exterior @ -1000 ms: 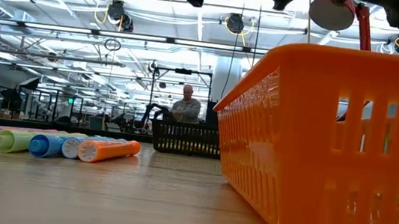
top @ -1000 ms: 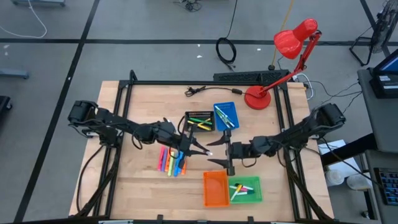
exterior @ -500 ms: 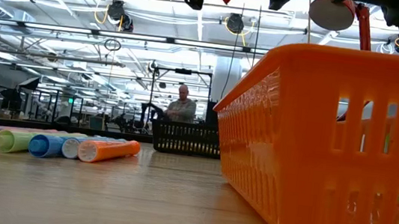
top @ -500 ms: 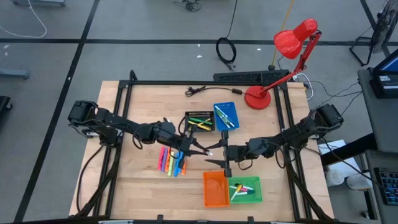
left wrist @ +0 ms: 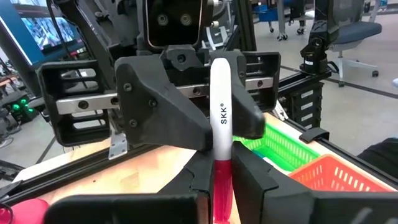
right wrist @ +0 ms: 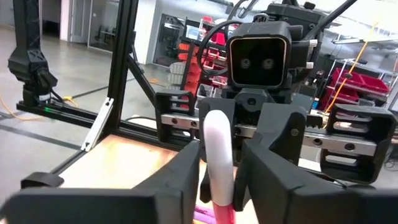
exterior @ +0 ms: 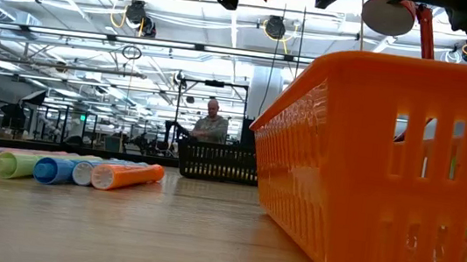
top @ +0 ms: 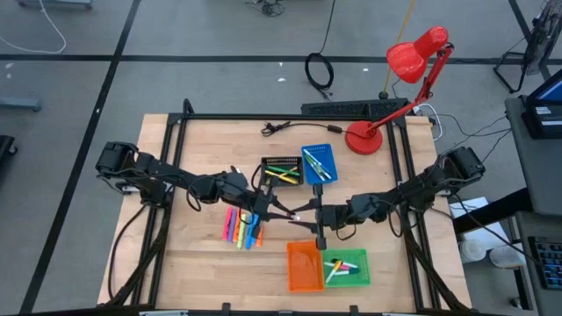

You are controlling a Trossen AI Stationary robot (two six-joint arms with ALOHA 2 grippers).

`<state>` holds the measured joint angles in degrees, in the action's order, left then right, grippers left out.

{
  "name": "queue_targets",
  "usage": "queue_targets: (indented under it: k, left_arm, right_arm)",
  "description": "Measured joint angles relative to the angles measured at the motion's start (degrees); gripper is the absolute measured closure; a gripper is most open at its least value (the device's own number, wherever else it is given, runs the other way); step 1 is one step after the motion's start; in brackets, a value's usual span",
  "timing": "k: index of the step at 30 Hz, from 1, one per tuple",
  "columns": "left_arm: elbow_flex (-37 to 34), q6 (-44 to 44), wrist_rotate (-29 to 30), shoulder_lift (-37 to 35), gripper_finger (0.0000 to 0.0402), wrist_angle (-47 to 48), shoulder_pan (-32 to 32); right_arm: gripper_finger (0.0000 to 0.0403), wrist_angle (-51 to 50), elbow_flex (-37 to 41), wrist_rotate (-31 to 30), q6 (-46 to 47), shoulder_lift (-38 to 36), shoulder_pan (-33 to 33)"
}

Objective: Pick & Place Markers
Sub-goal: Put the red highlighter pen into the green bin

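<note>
Overhead camera looks straight down on the orange tray (top: pixel 305 265); a tabletop camera sits close against that tray (exterior: pixel 388 166). Above it, two wrist cameras face each other.

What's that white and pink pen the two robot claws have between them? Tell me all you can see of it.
The white-and-pink marker is a slim stick, seemingly plastic: a white body printed "SKK" and a pink end. It hangs in the air above the table's middle, between the two arms. The left gripper clamps its pink end, while the right gripper closes around the other end, so both seem to hold it at once, mid-handover. Nothing else touches it.
</note>
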<state>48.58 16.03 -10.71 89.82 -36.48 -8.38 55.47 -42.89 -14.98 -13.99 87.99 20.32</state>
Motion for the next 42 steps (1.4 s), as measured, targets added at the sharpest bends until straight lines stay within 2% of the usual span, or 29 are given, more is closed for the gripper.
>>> queue_targets:
  k: [5, 6, 14, 18, 22, 25, 33, 42]
  left_arm:
    - [0.0, -0.2, 0.0, 0.0, 0.0368, 0.0, 0.0]
    - [0.0, -0.3, 0.0, 0.0, 0.0364, 0.0, 0.0]
    - [0.0, -4.0, 0.2, -0.2, 0.0298, 1.5, 0.0]
    - [0.0, -4.2, 0.4, -2.3, 0.0276, 5.6, 0.0]
    - [0.0, -4.1, 2.9, -6.2, 0.0264, 12.3, 0.0]
    - [0.0, -3.9, 7.3, -10.4, 0.0259, 19.2, 0.0]
    - [0.0, -7.1, 24.6, -18.8, 0.0257, 36.9, 0.0]
    - [0.0, -11.9, 36.7, -19.9, 0.0257, 45.6, 0.1]
  right_arm:
    - [0.0372, -0.1, 0.0, 0.0, -1.6, 0.0, 0.0]
    - [0.0377, -0.2, 0.0, 0.0, -2.2, 0.0, 0.0]
    - [0.0377, 0.3, 0.0, 0.0, -3.1, -0.2, 0.3]
    - [0.0377, 0.7, 0.0, -3.1, -3.6, -0.9, 1.7]
    - [0.0377, -4.5, 0.0, -4.5, -2.3, -4.0, 3.4]
    - [0.0377, -12.2, 0.0, -4.6, 2.3, -7.5, 5.4]
    - [0.0375, -36.7, 0.0, -4.3, 21.2, -17.3, 13.6]
    - [0.0375, -46.8, 0.0, -4.3, 30.8, -14.8, 27.2]
